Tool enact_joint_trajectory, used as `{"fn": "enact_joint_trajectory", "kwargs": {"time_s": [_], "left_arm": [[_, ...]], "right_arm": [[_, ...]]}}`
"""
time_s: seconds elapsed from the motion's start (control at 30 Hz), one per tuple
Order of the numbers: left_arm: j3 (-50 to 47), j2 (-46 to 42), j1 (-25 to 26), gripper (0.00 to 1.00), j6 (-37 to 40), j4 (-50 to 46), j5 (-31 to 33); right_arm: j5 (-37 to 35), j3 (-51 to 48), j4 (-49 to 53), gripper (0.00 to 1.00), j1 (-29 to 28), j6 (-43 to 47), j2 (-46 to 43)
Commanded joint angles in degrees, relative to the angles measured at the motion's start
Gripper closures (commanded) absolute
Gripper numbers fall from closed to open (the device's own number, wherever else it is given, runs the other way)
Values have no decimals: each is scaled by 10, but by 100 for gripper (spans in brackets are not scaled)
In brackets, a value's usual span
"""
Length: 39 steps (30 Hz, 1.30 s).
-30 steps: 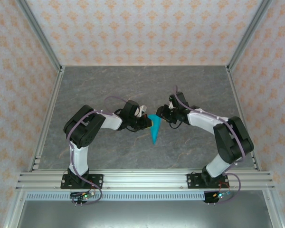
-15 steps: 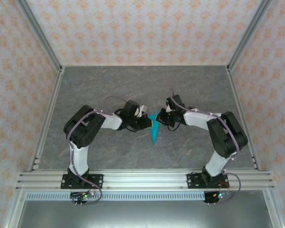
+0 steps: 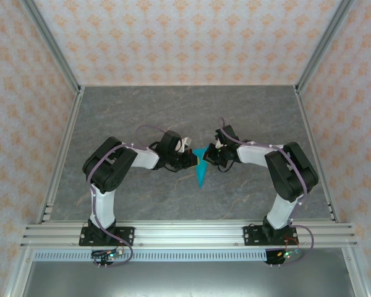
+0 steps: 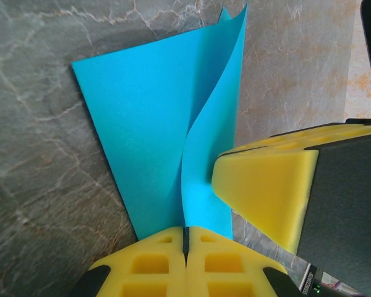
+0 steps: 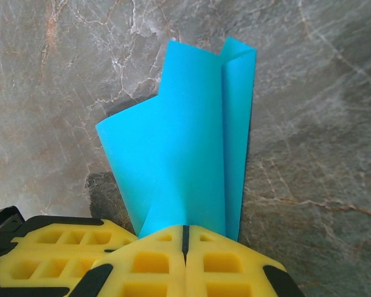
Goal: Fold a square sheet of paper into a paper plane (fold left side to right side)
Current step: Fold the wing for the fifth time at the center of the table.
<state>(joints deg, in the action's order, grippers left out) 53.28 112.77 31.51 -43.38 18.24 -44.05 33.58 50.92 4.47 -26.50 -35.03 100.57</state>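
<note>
The cyan-blue square sheet of paper (image 3: 201, 172) is folded into a narrow pointed paper plane shape, its tip pointing toward the near edge of the table. My left gripper (image 3: 194, 159) is shut on its wide end from the left, and my right gripper (image 3: 208, 157) is shut on it from the right. In the left wrist view the paper (image 4: 154, 124) rises from my shut left gripper (image 4: 186, 238), one flap curling up, with a right finger (image 4: 266, 182) beside it. In the right wrist view the paper (image 5: 185, 154) stands out of the shut right gripper (image 5: 185, 235).
The grey marbled table (image 3: 142, 111) is walled by an aluminium frame (image 3: 55, 154) and patterned panels. Both arm bases are bolted to the rail (image 3: 191, 235) at the near edge. Left fingers (image 5: 49, 253) sit close at the bottom left of the right wrist view.
My right gripper has closed onto the paper and its arm has drawn in slightly toward the left. The left gripper has stayed shut in place.
</note>
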Motion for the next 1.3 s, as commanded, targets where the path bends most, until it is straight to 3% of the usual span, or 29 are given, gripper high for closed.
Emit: {"fn": "enact_joint_trajectory", "kwargs": {"time_s": [0.0, 0.47, 0.73, 0.8, 1.07, 1.27], "left_arm": [[-11, -3, -14, 100, 17, -49, 57], [-13, -15, -16, 98, 1, -20, 34], [-17, -97, -16, 71, 8, -55, 43], [-24, -118, -16, 68, 11, -68, 45], [-59, -166, 13, 87, -42, -27, -17], [-52, -154, 51, 89, -85, -10, -22]], "right_arm": [[-17, -4, -9, 100, -2, 11, 8], [-54, -24, 56, 100, -1, 14, 31], [-61, -32, 64, 100, -1, 17, 49], [-61, -32, 63, 100, -2, 18, 50], [-60, -31, 58, 100, -1, 21, 49], [-56, -31, 55, 100, -1, 20, 48]]}}
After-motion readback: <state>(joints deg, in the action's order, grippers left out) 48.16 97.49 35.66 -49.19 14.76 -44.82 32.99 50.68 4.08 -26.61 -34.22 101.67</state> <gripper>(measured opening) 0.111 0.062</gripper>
